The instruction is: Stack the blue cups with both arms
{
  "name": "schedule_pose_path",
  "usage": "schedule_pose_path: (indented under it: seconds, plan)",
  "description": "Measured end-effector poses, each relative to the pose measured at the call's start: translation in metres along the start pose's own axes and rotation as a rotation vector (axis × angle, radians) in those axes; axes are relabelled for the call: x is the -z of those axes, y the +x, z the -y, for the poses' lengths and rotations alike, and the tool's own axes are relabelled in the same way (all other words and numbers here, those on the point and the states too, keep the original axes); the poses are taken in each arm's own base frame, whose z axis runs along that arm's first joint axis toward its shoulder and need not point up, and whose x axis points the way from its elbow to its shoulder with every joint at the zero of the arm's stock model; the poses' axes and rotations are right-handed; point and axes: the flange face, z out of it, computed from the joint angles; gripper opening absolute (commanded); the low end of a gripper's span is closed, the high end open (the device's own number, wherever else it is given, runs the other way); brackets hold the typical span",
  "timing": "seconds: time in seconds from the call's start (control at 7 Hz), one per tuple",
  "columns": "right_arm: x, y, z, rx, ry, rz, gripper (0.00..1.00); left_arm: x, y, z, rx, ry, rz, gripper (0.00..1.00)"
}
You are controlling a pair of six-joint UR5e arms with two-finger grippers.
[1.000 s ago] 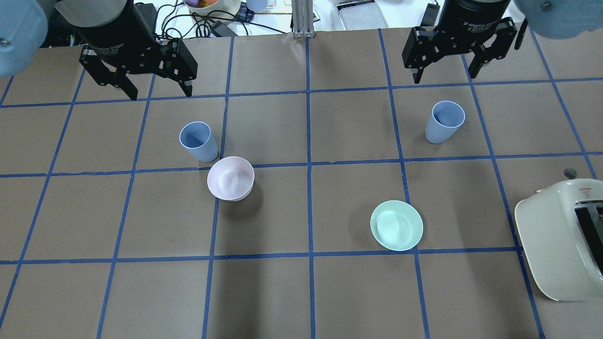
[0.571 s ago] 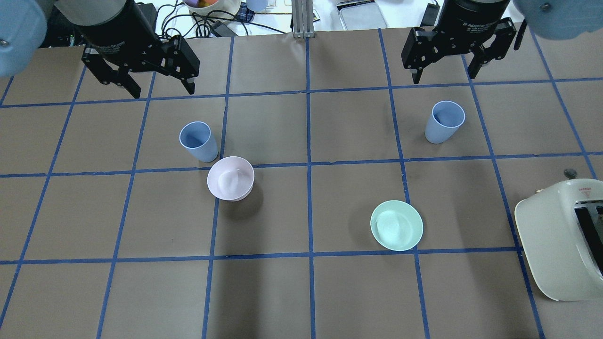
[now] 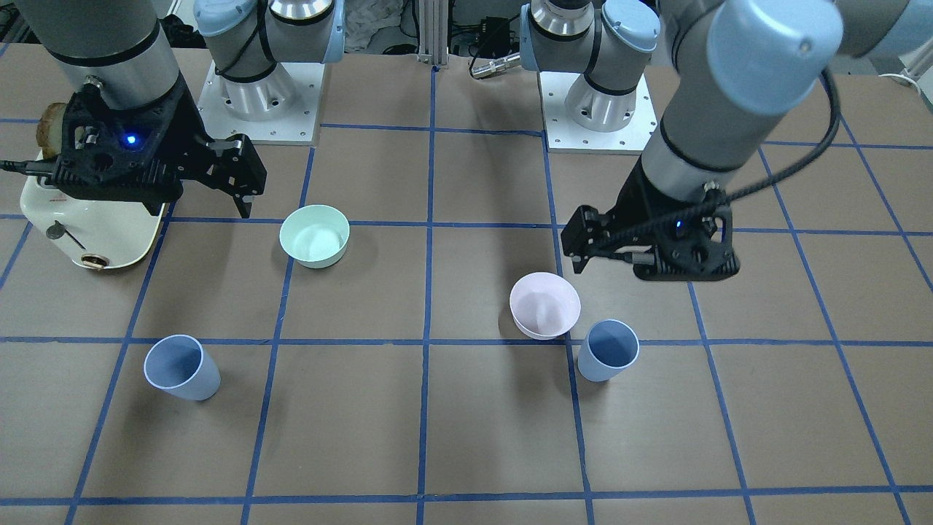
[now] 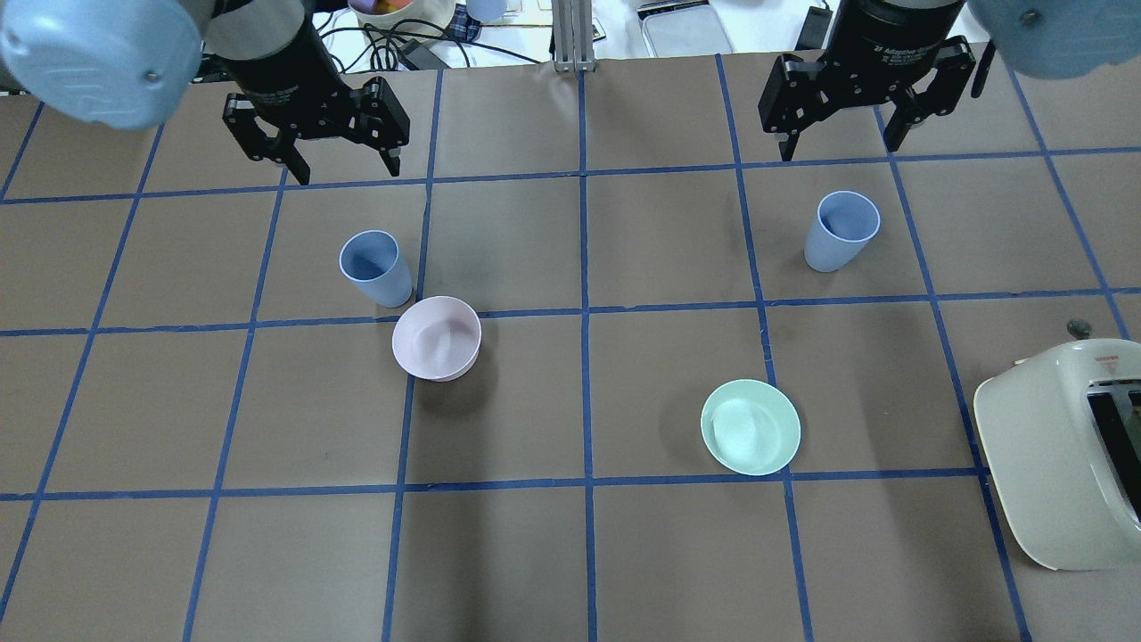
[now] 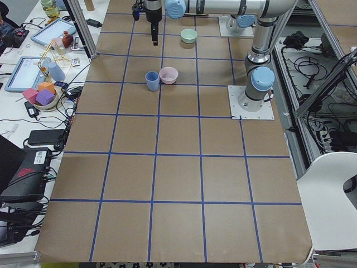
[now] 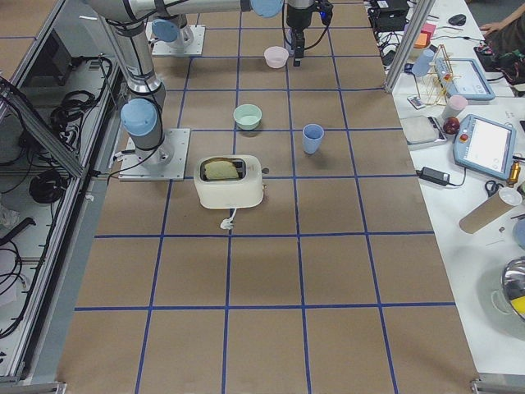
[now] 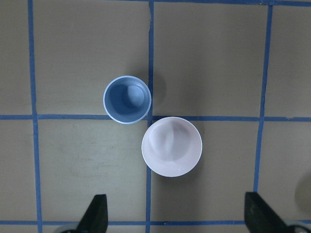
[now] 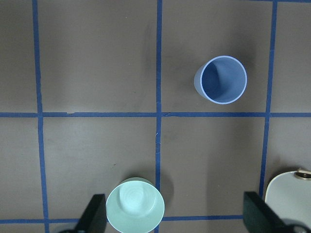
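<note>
Blue is the colour I look for, and I see two small pale-blue plastic cups standing upright on the brown table (image 4: pixel 294 562) with its blue tape lines. They are well apart from each other.

The left cup (image 4: pixel 374 266) stands on the robot's left side, just beside a round pale pink bowl (image 4: pixel 437 337). From the left wrist camera their rims look very close, but I cannot tell if they touch. The right cup (image 4: pixel 840 230) stands by itself on the robot's right side. A round mint-green bowl (image 4: pixel 751 426) sits closer to the robot than the right cup and well apart from it. A cream-white toaster (image 4: pixel 1052 455) sits on the robot's right side, well in from the table's edge. In the right side view I see a slice of bread in its slot.

The left pincer (image 4: pixel 346 172) hangs in the air above the table, near the left cup and the pink bowl. Its wrist camera looks straight down on both of them. Its two black fingers are spread wide and hold nothing. The right pincer (image 4: pixel 840 149) hangs in the air near the right cup, and its wrist camera sees that cup and the green bowl below. Its fingers are wide apart too, and it has nothing in it.

No pincer touches a cup. The cups are not yet stacked.
</note>
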Motion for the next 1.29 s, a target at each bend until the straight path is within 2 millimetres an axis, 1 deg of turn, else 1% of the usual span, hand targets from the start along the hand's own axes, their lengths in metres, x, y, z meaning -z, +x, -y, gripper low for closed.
schedule_pose_path:
  seconds: [0.29,0.43,0.57,0.71,0.86,1.0,1.29]
  plan:
    - [0.0,0.0,-0.001,0.0,0.0,0.0,1.0,-0.087,-0.002,0.034,-0.009,-0.054,0.014,1.0]
    - [-0.001,0.0,-0.001,0.0,0.0,0.0,1.0,-0.126,-0.005,0.047,-0.012,-0.038,0.037,1.0]
    - [-0.002,0.0,-0.001,0.001,-0.002,0.0,1.0,-0.153,-0.008,0.051,-0.015,-0.037,0.063,1.0]
    - [-0.002,0.0,-0.001,0.001,-0.002,-0.001,1.0,-0.168,-0.009,0.051,-0.016,-0.052,0.077,0.69]
    - [-0.002,0.0,-0.001,0.0,-0.002,-0.001,1.0,-0.175,-0.011,0.05,-0.015,-0.066,0.084,0.03]
    - [-0.002,0.0,-0.001,0.0,-0.001,-0.001,1.0,-0.181,-0.011,0.05,-0.011,-0.075,0.083,0.0]
    - [-0.001,0.0,-0.001,0.0,-0.001,-0.001,1.0,-0.184,-0.011,0.05,-0.002,-0.078,0.081,0.0]
